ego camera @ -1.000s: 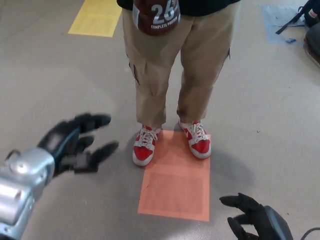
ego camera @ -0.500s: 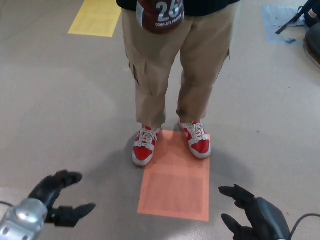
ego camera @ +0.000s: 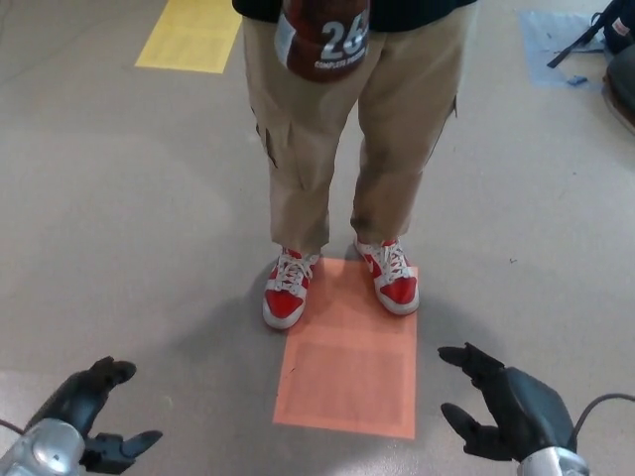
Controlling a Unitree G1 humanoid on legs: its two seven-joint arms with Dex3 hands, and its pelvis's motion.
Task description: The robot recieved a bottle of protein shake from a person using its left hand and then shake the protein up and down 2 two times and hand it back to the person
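A smooth grey floor [ego camera: 119,198] fills the frame, dull and faintly scuffed, with a yellow rectangle [ego camera: 190,34] in the upper left and a flat orange rectangle [ego camera: 349,359] low in the centre, most likely a mark for where to stand. The person [ego camera: 347,139] is at the upper centre, toes on the top edge of that orange patch, in loose khaki cargo trousers of soft creased cloth and red-and-white laced sneakers [ego camera: 287,291].

At the very top of the frame, at the person's waist, is the bottle of protein shake [ego camera: 324,38]: a rounded dark maroon body with white lettering, partly cut off by the frame's edge. It is with the person, well apart from both robot hands; the hand holding it is out of sight.

At the bottom right the right hand [ego camera: 511,407] shows matte black, chunky fingers spread, holding nothing. At the bottom left the left hand [ego camera: 94,416] sits low on a silvery metal wrist, its fingers also apart and empty. Bottle with the person and both hands low would fit either a moment ahead of the handover or one after the bottle went back.
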